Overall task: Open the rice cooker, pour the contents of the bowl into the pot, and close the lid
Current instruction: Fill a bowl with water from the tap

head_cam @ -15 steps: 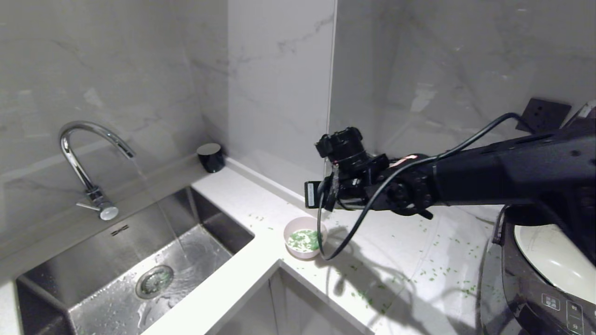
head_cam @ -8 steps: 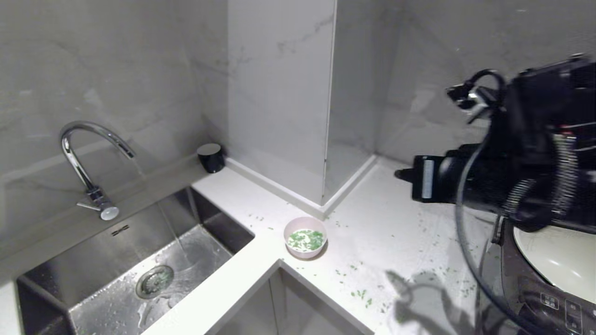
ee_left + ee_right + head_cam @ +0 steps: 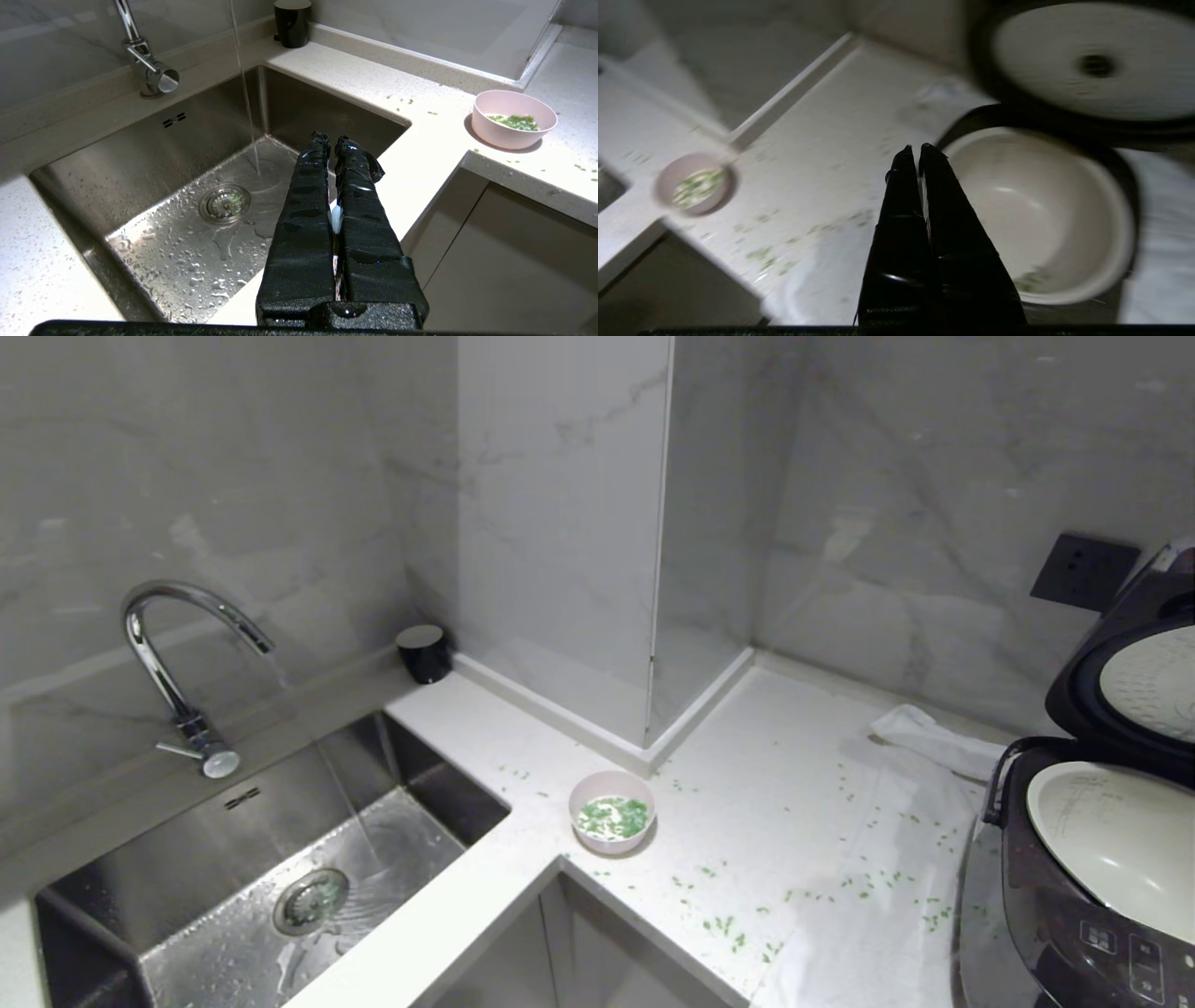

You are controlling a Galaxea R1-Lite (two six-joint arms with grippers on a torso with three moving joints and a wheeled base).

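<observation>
The rice cooker (image 3: 1055, 933) stands at the right edge of the counter with its lid (image 3: 1134, 686) raised, the pale dimpled plate facing out. Its cream pot (image 3: 1111, 845) is uncovered; a few green bits (image 3: 1029, 280) lie low inside it. The pink bowl (image 3: 611, 812) sits on the counter's corner beside the sink, holding green grain bits (image 3: 616, 815). My right gripper (image 3: 914, 148) is shut and empty, hovering by the pot's rim, well away from the bowl (image 3: 695, 184). My left gripper (image 3: 329, 139) is shut over the sink's edge, with the bowl (image 3: 514, 119) far off.
Green bits are scattered over the white counter (image 3: 794, 803). The steel sink (image 3: 280, 859) has water running from the tap (image 3: 168, 644). A black cup (image 3: 422, 651) stands in the corner, a white cloth (image 3: 934, 737) lies near the cooker, and a wall socket (image 3: 1086, 569) is above it.
The right arm has swung from above the bowl to the right and out of the head view. The bowl, cooker and raised lid have stayed put.
</observation>
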